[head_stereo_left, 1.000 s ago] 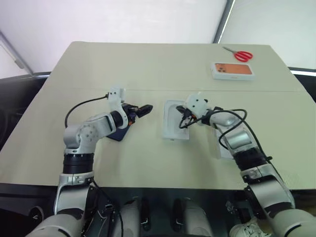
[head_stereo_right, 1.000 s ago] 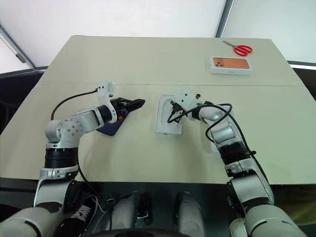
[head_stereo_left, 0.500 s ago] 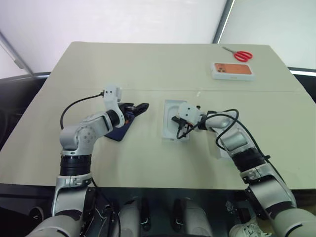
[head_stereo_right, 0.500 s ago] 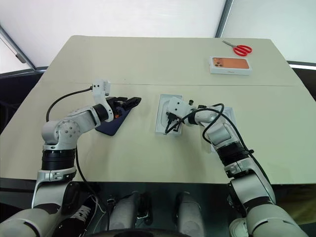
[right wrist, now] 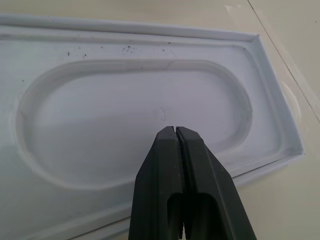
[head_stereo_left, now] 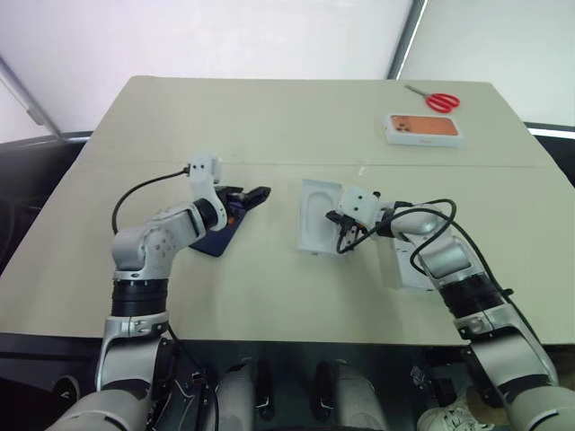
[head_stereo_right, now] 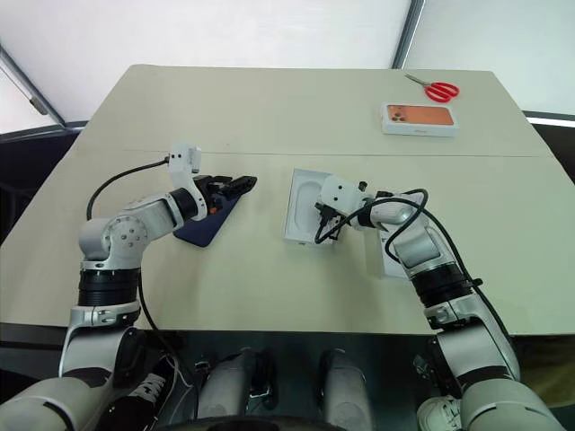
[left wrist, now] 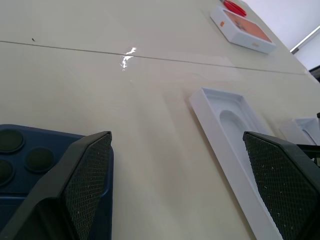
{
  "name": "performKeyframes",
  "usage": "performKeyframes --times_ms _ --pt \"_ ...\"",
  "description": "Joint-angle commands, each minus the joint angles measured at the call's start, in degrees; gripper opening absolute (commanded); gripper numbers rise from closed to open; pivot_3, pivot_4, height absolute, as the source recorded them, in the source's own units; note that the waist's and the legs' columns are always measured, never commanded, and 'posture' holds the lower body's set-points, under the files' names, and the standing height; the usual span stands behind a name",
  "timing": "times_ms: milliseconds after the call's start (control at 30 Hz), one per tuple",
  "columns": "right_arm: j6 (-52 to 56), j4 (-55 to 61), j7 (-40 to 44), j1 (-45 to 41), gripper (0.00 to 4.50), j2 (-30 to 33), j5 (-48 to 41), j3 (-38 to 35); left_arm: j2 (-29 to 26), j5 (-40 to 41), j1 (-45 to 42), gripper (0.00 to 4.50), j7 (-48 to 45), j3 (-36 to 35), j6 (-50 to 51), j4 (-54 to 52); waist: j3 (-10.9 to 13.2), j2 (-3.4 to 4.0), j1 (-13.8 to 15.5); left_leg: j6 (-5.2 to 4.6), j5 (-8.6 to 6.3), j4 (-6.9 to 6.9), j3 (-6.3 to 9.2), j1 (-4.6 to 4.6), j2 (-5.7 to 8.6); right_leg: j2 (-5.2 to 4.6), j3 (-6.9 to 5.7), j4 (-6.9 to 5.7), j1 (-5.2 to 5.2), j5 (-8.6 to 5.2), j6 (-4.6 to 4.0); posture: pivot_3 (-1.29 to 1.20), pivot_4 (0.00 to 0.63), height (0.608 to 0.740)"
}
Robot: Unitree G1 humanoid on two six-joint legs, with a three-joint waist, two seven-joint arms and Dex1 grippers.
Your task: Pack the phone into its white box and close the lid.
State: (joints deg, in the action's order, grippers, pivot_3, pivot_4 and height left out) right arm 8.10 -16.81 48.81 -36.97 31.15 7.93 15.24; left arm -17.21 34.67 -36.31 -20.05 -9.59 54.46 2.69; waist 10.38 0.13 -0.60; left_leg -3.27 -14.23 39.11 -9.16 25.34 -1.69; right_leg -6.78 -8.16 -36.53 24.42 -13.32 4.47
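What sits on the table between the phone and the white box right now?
Nothing: in the left eye view the table is bare between the phone and the white box. The open left hand hovers above the phone's end.

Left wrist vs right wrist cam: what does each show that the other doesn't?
Left wrist: phone corner, printed box, scissors, left gripper with jaws open. Right wrist: right gripper, jaws shut, over the recess of the insert; dark specks near its rim. Both: the insert on the table.
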Motion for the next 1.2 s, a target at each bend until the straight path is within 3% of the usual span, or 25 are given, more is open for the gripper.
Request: performKeyframes --times_ms 33,233,400,533,733,933,1200 --pt "-1.47 -2.04 -0.04 -0.61 0.05 1.99 0.6 -1.24 -0.1 -0.51 -1.08 4.44 -0.7 0.24 -1.21 -0.64 0.0 0.0 0.19 0.0 0.0 0.0 0.0 0.0 0.01 -0.01 0.0 0.0 -0.01 0.0 0.0 0.0 0.15 0.738" --pt "-2.41 -2.53 -0.51 -3.33 0.05 0.24 -1.62 -2.63 -2.31 0.56 -0.58 4.44 -3.06 -1.76 -0.14 0.32 0.0 -0.01 -0.25 0.0 0.0 0.0 0.01 0.0 0.0 0.01 -0.01 0.0 0.0 0.0 0.0 0.0 0.15 0.738" --pt "7.31 3.69 -2.02 -4.99 0.05 -5.75 -5.02 -3.63 -10.65 2.4 -1.81 4.44 -8.33 -5.67 3.26 6.09 0.01 0.02 -0.94 0.07 0.04 -0.06 -0.03 0.01 -0.12 0.1 0.01 -0.04 0.11 0.0 -0.01 0.0 0.15 0.738" --pt "13.53 6.37 -5.5 -7.02 0.05 -11.46 -5.3 -2.92 -17.52 1.58 -2.93 4.44 -12.75 -4.88 4.67 11.11 0.02 0.02 -0.74 0.11 0.06 -0.11 -0.04 0.02 -0.09 0.09 0.02 -0.08 0.16 -0.01 -0.01 0.0 0.15 0.738" --pt "18.45 5.75 -7.56 -8.56 0.05 -19.41 -2.1 4.61 -24.74 -1.45 -4.24 4.44 -24.91 1.55 3.96 19.38 0.01 0.01 -0.24 0.29 -0.05 -0.11 -0.03 0.06 -0.03 0.03 0.02 -0.09 0.2 -0.02 -0.03 0.0 0.15 0.738" --pt "23.23 0.08 -9.35 -11.57 0.05 -24.45 0.75 9.69 -26.0 -5.86 -9.21 4.44 -34.89 7.01 0.8 30.88 0.01 0.0 -0.38 0.3 -0.04 -0.08 -0.18 0.26 -0.01 0.02 0.11 -0.43 0.54 -0.02 -0.03 0.0 0.15 0.738" --pt "24.32 -5.61 -9.5 -12.9 0.05 -27.56 1.7 11.68 -22.55 -15.54 -13.48 4.44 -40.03 14.22 -6.6 43.22 -0.06 0.01 -0.55 0.31 -0.04 -0.1 -0.31 0.19 -0.02 0.02 0.2 -0.51 0.61 -0.04 -0.04 0.0 0.15 0.738"
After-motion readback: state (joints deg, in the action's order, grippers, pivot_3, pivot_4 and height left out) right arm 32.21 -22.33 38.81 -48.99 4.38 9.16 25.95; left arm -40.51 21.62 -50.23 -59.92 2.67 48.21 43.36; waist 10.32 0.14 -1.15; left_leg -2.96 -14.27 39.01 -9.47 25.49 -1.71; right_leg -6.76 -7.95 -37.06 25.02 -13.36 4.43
